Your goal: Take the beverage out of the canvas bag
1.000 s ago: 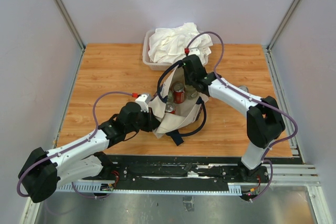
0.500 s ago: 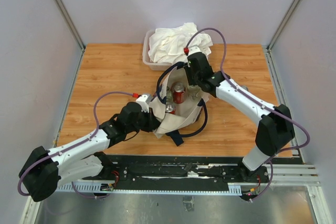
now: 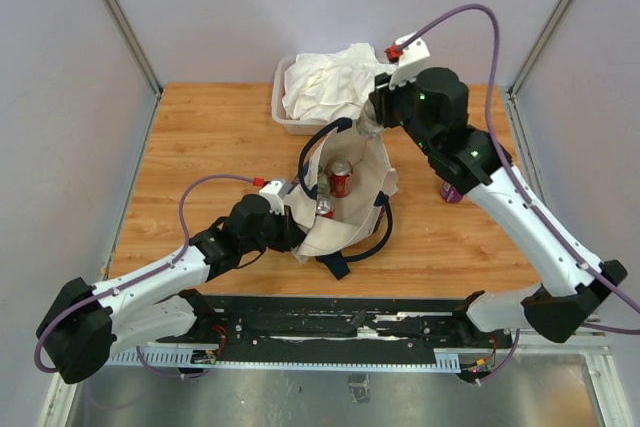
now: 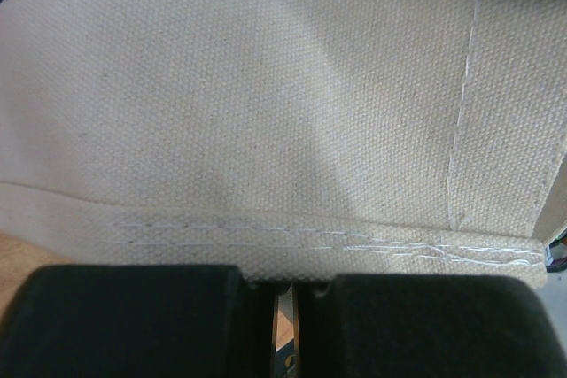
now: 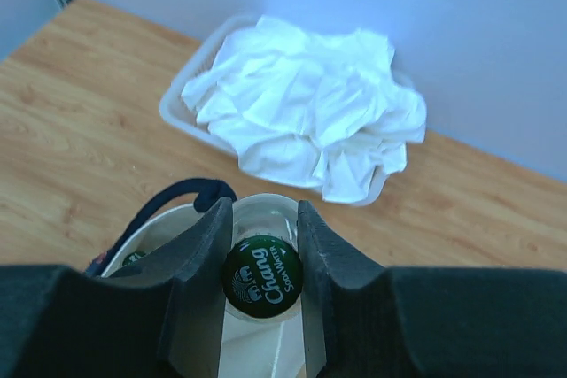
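The right gripper (image 5: 263, 223) is clamping the round green-labelled beverage (image 5: 261, 277) above the open mouth of the woven beige canvas bag (image 3: 352, 209), while the left gripper (image 4: 283, 288) is pinching, closed, the bag's stitched hem.

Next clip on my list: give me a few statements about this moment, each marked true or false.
1. The right gripper holds a drink marked Chang. True.
2. The left gripper hangs open, clear of the bag. False: it is shut on the bag's rim.
3. A red can sits inside the bag. True.
4. The white cloth lies on the bare table. False: it is heaped in a plastic tub.
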Action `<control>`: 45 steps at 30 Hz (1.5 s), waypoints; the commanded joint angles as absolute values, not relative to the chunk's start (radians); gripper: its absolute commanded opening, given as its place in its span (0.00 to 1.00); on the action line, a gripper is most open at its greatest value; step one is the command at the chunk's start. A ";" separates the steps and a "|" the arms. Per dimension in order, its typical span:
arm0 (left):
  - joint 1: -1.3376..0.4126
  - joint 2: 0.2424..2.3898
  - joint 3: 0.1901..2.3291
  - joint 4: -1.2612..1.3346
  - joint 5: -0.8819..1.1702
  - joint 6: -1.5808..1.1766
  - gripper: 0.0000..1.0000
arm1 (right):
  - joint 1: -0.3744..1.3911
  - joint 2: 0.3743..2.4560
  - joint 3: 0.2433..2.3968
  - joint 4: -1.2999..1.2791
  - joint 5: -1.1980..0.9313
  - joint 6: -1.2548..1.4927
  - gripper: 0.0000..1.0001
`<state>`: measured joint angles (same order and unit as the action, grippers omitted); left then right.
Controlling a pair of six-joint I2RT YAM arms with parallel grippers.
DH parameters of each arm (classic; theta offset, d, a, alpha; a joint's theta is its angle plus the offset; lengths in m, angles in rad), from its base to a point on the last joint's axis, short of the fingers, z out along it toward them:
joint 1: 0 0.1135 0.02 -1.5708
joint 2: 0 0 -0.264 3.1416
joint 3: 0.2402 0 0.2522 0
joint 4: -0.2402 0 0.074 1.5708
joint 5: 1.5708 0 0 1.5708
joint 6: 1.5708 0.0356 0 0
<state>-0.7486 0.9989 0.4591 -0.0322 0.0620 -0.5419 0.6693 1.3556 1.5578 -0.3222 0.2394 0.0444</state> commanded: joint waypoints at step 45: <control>-0.747 1.016 0.457 -0.172 -0.001 -0.512 0.07 | 0.236 1.369 1.018 0.217 0.183 0.115 0.01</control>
<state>-0.7486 0.9970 0.4656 -0.0483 0.0601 -0.5339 0.2737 1.3754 1.0168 -0.0238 0.2039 0.0769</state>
